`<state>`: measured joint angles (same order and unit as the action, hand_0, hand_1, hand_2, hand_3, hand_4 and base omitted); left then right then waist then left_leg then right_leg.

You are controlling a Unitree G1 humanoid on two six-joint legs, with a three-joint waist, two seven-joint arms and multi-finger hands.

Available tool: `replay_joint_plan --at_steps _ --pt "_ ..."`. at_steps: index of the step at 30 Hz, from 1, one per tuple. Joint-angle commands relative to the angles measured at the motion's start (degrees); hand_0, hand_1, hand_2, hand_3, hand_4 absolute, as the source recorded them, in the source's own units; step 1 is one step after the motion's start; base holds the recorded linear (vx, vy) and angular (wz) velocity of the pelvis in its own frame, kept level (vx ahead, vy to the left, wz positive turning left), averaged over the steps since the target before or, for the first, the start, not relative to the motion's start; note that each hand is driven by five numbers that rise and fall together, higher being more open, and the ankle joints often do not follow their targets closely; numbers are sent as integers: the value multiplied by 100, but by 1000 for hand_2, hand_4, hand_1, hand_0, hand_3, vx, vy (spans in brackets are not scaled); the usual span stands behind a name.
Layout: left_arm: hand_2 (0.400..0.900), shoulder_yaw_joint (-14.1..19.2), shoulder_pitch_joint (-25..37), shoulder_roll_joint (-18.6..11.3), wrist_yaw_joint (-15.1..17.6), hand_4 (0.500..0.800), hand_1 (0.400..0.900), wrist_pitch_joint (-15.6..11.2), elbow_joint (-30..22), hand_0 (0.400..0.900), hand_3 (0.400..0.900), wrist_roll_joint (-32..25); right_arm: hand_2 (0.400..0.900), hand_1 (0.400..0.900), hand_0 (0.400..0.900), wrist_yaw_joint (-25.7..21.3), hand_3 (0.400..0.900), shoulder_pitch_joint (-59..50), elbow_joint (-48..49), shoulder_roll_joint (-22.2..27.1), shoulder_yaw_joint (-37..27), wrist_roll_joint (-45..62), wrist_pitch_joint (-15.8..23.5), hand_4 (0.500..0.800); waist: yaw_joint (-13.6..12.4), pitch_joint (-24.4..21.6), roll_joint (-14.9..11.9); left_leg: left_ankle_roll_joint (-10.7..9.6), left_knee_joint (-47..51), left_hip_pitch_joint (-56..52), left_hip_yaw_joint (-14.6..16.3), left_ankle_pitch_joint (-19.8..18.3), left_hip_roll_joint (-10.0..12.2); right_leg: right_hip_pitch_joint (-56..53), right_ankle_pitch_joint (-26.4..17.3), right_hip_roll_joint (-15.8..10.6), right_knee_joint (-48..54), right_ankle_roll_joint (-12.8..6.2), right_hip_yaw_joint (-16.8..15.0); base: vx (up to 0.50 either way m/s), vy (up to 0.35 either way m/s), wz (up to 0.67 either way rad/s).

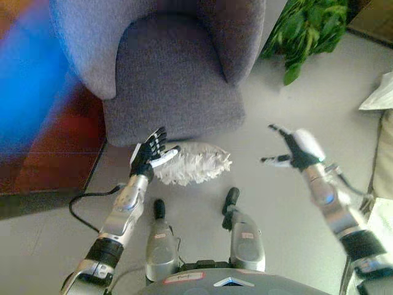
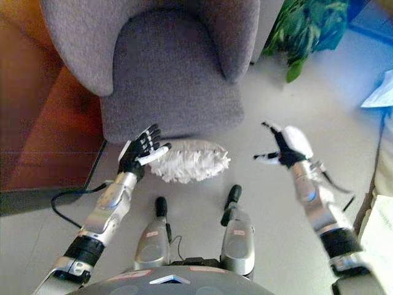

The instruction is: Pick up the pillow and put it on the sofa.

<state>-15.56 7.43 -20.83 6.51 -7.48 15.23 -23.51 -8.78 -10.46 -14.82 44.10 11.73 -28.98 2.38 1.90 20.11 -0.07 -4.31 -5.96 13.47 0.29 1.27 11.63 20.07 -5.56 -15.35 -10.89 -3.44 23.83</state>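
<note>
My left hand [image 1: 149, 153] is raised well above the floor [image 1: 270, 215], its fingers straight and spread, holding nothing, with the white-tipped thumb reaching toward the pillow [image 1: 191, 163]. The pillow is a shaggy white one lying flat on the floor, below that hand on its inner side; the thumb tip looks to be above the pillow's near edge, not touching it. My right hand [image 1: 295, 149] hangs well off to the other side of the pillow, up in the air over bare floor, its fingers also spread and relaxed with the palm turned inward, gripping nothing. The pillow sits between my two hands but much nearer the left one. Just beyond my left hand and the pillow stands the sofa [image 1: 172, 80], a grey-purple upholstered seat with rounded arms and a curved back; its front edge is just past the pillow's far side, and the seat cushion carries nothing. Out past my left hand, beside the sofa, stands a reddish-brown wooden piece of furniture. Farther off, beyond my right hand and next to the sofa's arm, there is a leafy green plant [image 1: 307, 31].
</note>
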Motion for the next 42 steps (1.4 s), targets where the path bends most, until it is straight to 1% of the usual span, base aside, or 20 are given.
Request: replay_joint_plan --at_steps 1,5,8,9,10,11,15,16,18,22,23,28,30,32,33,38,39,42 --pt "900 214 632 -225 292 800 900 -753 -613 900 900 -194 900 900 900 -444 900 -820 199 141 420 -753 208 800 -112 191 -167 -130 -385 -126 -14 -582 -222 200 13 -531 -450 -752 -392 -57 6 0" --pt "900 265 1016 -186 544 800 900 -908 -644 900 900 -153 900 900 900 -594 900 -1188 69 116 604 -712 220 800 -90 411 -121 -146 -733 418 38 -672 -338 833 27 -659 -852 -780 -585 -96 37 -2" --pt "900 310 1365 -288 850 800 900 -1116 -872 900 900 212 900 900 900 -749 900 -1477 -105 110 715 -672 237 800 -88 618 -81 -118 -1116 1052 61 -751 -485 1349 -52 -783 -1022 -826 -714 -142 44 3" --pt "900 313 1379 -286 864 800 900 -1113 -875 900 900 224 900 900 900 -759 900 -1504 -124 109 724 -670 243 800 -85 584 -90 -112 -1208 1156 63 -791 -496 1447 -35 -802 -1082 -829 -743 -170 53 12" --pt "900 417 1490 -246 1011 800 900 -1200 -1015 900 900 236 900 900 900 -811 900 -1634 -120 92 727 -638 230 800 -69 747 -64 -96 -1558 1599 88 -883 -600 1718 -54 -897 -1226 -841 -816 -148 46 15" --pt "900 461 1565 -212 1124 800 900 -1228 -1029 900 900 283 900 900 900 -868 900 -1707 -152 67 720 -612 221 800 -66 776 -44 -78 -1848 1903 69 -1013 -646 1944 5 -946 -1406 -849 -865 -186 61 22" --pt "900 678 1685 -184 1401 800 900 -1358 -1172 900 900 333 900 900 900 -1030 900 -1993 -253 -9 686 -518 193 800 -56 934 26 2 -2695 2988 95 -1251 -784 2749 80 -1134 -1947 -852 -1071 -124 79 9" --pt "900 683 1688 -184 1402 800 900 -1357 -1172 900 900 334 900 900 900 -1033 900 -2006 -261 -10 694 -516 194 800 -54 901 21 5 -2740 3052 100 -1268 -788 2818 92 -1142 -1985 -853 -1091 -103 74 7" --pt "900 682 1688 -208 1474 800 900 -1398 -1192 900 900 380 900 900 900 -1110 900 -2146 -298 -39 676 -443 189 800 -79 968 22 51 -3121 3661 82 -1336 -856 3304 125 -1203 -2258 -839 -1176 -104 74 8" --pt "900 665 1707 -232 1540 800 900 -1448 -1272 900 900 311 900 900 900 -1306 900 -2432 -437 -103 670 -272 143 800 -155 968 32 90 -3403 4391 15 -1331 -935 3886 165 -1254 -2485 -822 -1185 -33 41 8" --pt "900 656 1693 -237 1566 800 900 -1467 -1294 900 900 273 900 900 900 -1385 900 -2519 -521 -118 659 -238 102 800 -208 968 55 72 -3462 4458 -30 -1448 -924 3961 291 -1243 -2582 -888 -1194 59 1 8" --pt "900 656 1626 -399 1659 800 900 -1526 -1652 900 900 181 900 900 900 -1656 900 -3107 -791 -59 756 -156 -47 800 -423 968 100 88 -3902 5242 -242 -1537 -1021 4645 495 -1271 -2999 -867 -1235 6 17 14" --pt "900 680 1564 -460 1697 800 900 -1547 -1779 900 900 106 900 900 900 -1604 900 -3364 -891 -24 885 -67 -77 800 -514 968 91 93 -4070 5507 -320 -1557 -1077 4912 548 -1298 -3167 -852 -1256 0 23 15" --pt "900 711 1499 -514 1697 800 900 -1518 -1907 900 900 25 900 900 900 -1442 900 -3685 -978 6 1054 110 -104 800 -582 968 57 93 -4245 5784 -395 -1565 -1123 5164 605 -1306 -3346 -840 -1289 -3 42 9" --pt "900 698 1455 -550 1666 800 900 -1487 -1959 900 900 -23 900 900 900 -1277 900 -3867 -1052 39 1179 232 -131 800 -626 968 28 90 -4302 5907 -409 -1567 -1144 5287 633 -1321 -3432 -840 -1291 2 43 5" --pt "900 670 1202 -574 1617 800 900 -1382 -2128 900 900 -179 900 900 900 -1110 900 -4312 -1158 -115 1304 857 -101 800 -697 968 -126 73 -4527 6336 -492 -1532 -1225 5695 673 -1317 -3647 -799 -1345 3 26 1" --pt "900 662 1187 -591 1614 800 900 -1359 -2122 900 900 -222 400 400 400 -1069 400 -4399 -1201 -155 1342 1004 -107 500 -707 968 -157 59 -4551 6382 -515 -1520 -1226 5727 682 -1314 -3652 -785 -1341 0 0 0" --pt "900 685 1141 -632 1606 800 900 -1320 -2160 900 900 -282 400 400 400 -998 400 -4584 -1273 -237 1377 1328 -88 500 -719 968 -241 36 -4599 6482 -567 -1498 -1205 5803 685 -1291 -3660 -765 -1308 -1 16 -6"
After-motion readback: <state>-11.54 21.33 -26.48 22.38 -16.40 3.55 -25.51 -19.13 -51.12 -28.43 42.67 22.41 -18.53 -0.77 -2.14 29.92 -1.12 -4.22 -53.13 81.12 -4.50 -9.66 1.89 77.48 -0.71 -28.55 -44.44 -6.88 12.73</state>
